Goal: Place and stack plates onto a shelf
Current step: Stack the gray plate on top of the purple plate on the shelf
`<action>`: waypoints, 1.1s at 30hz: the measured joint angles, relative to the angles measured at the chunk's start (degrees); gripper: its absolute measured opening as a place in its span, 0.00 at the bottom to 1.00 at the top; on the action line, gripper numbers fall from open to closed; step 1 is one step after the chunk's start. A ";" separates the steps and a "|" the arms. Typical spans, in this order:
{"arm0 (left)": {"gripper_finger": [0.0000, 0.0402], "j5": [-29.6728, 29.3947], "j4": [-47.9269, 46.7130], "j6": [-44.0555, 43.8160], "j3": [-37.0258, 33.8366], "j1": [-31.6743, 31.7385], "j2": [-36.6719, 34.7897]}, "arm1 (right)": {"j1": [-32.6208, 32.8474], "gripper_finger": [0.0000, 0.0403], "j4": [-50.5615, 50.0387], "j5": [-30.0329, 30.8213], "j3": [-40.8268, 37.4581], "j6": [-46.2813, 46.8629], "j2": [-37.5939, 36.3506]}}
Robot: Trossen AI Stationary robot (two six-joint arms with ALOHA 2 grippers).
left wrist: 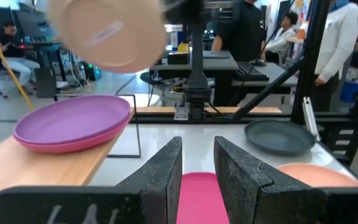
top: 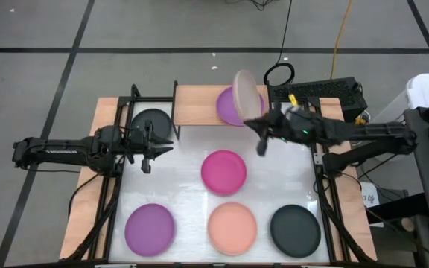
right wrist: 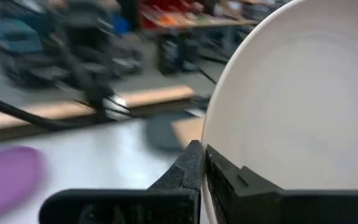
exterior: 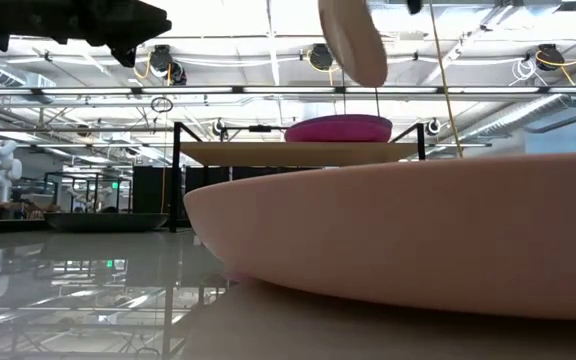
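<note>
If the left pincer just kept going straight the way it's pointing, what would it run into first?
Probably the magenta plate, lying low on the table just ahead of the left pincer. If the pincer passed above it, the right arm's upright post stands next in line. Depth is uncertain.

The high view looks straight down on the whole white table (top: 274, 186) from well above. The low view sits at tabletop height, almost touching a peach plate (exterior: 418, 240) that fills its foreground, and faces level toward the shelf (exterior: 298, 152). The left wrist view looks forward across the table to the same shelf (left wrist: 55, 163). The right wrist view sits very close against a beige plate (right wrist: 297, 99).
</note>
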 joint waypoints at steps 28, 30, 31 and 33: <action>0.24 0.00 -0.11 -0.90 0.00 0.00 0.00 | -14.60 0.00 -24.26 -0.26 10.99 -7.65 20.52; 0.24 0.00 -0.11 -0.89 0.00 0.00 0.00 | -14.51 0.01 -23.64 -0.32 10.99 -8.12 20.61; 0.24 0.00 -0.11 -0.89 0.00 0.00 0.00 | -14.36 0.01 -23.53 -0.49 10.99 -8.53 20.63; 0.24 0.00 -0.14 -0.87 0.00 0.00 0.00 | -14.29 0.03 -23.41 -2.37 10.99 -9.00 20.59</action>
